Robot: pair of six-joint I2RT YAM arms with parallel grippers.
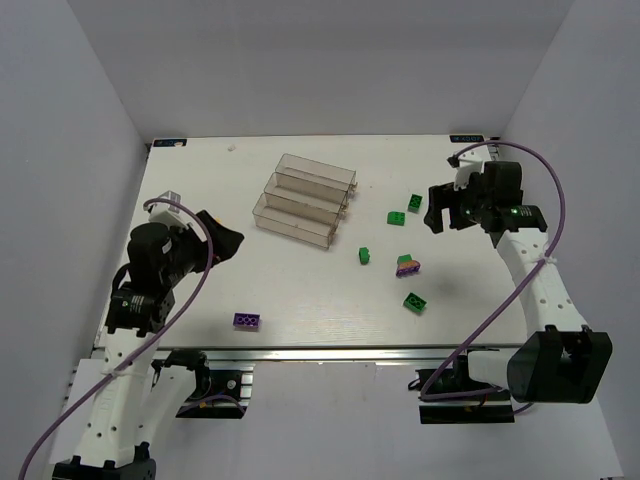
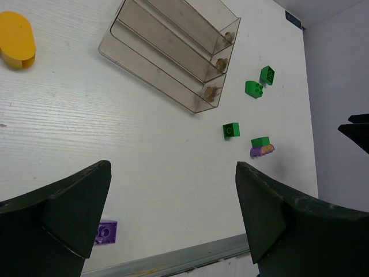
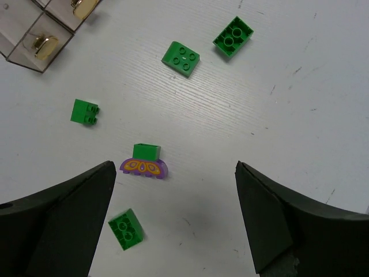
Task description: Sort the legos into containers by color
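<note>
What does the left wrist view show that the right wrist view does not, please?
Only the left wrist view shows the loose purple brick, a yellow oval object and more than the end of the three clear bins. Only the right wrist view shows a fifth green brick, the one nearest that camera. Both share four green bricks, one of them touching the purple arched piece, plus the end of the bins.
</note>
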